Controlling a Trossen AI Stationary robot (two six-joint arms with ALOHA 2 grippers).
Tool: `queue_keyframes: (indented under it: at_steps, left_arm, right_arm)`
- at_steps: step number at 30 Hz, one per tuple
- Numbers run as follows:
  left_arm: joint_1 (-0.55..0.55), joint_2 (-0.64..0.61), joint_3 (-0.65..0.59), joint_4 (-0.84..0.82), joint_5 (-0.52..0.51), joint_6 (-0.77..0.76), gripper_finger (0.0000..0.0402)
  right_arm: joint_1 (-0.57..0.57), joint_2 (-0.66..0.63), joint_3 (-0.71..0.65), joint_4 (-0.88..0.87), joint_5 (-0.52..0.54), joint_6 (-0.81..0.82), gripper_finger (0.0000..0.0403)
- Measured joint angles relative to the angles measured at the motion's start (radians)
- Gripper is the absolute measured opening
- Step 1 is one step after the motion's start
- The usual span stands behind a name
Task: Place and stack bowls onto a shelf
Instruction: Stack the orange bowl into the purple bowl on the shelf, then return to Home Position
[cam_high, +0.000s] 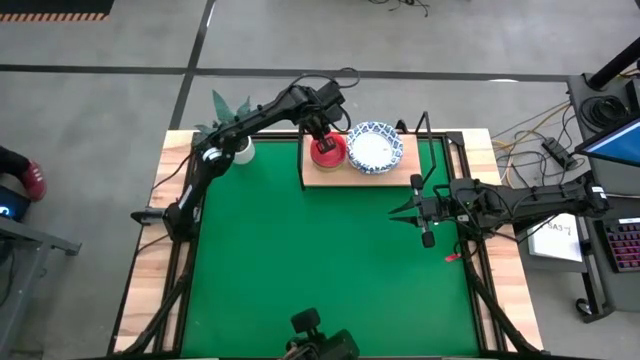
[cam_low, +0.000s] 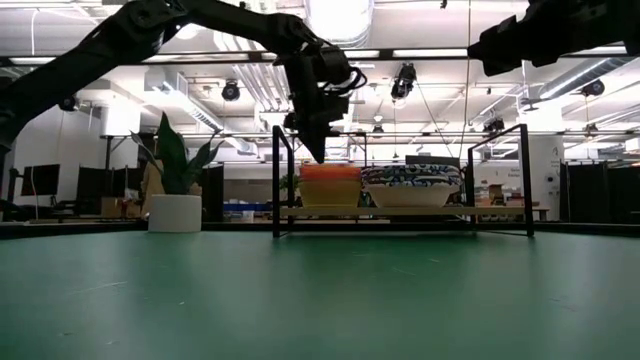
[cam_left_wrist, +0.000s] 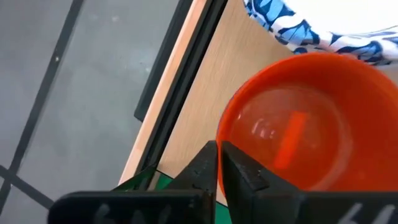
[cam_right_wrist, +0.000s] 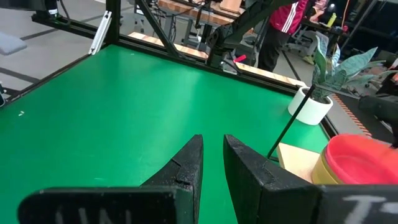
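Observation:
The wooden shelf (cam_high: 385, 172) stands at the table's far middle. On it, a red bowl (cam_left_wrist: 311, 118) sits nested in a yellow bowl (cam_low: 329, 193). A white bowl with a blue patterned rim (cam_high: 374, 148) rests on the board to its right. My left gripper (cam_left_wrist: 219, 152) is shut, points steeply down and holds the red bowl's far-left rim between its fingers. My right gripper (cam_right_wrist: 212, 144) hangs level over the table's right side, far from the bowls. Its fingers stand a narrow gap apart and hold nothing.
A green plant in a white pot (cam_high: 236, 146) stands left of the shelf, under my left arm. Black uprights (cam_low: 277, 180) rise at the shelf's corners. The green mat (cam_high: 320, 270) spreads between shelf and near edge. A person (cam_right_wrist: 283, 28) stands beyond the table.

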Motion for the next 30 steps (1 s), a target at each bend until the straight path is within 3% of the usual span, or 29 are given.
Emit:
queue_keyframes:
  at_steps: [9, 14, 19, 23, 30]
  left_arm:
    - [-0.017, -0.032, 0.0, -0.061, -0.001, -0.014, 0.0001]
    - [-0.097, -0.102, -0.003, -0.134, 0.085, -0.015, 0.0001]
    - [-0.205, -0.219, -0.077, -0.086, 0.119, 0.022, 0.0]
    - [-0.29, -0.405, -0.351, 0.1, 0.123, 0.013, 0.0]
    - [-0.42, -0.878, -1.086, 0.655, 0.216, -0.023, 0.0]
  right_arm:
    - [0.0, 0.0, 0.0, -0.02, 0.0, -0.017, 0.0052]
    - [-0.002, -0.025, -0.02, -0.034, -0.002, -0.025, 0.0052]
    - [-0.002, -0.092, -0.055, -0.029, -0.01, -0.017, 0.0052]
    - [-0.002, -0.177, -0.101, -0.024, -0.01, -0.01, 0.0052]
    - [-0.002, -0.324, -0.148, -0.023, -0.01, 0.026, 0.0052]
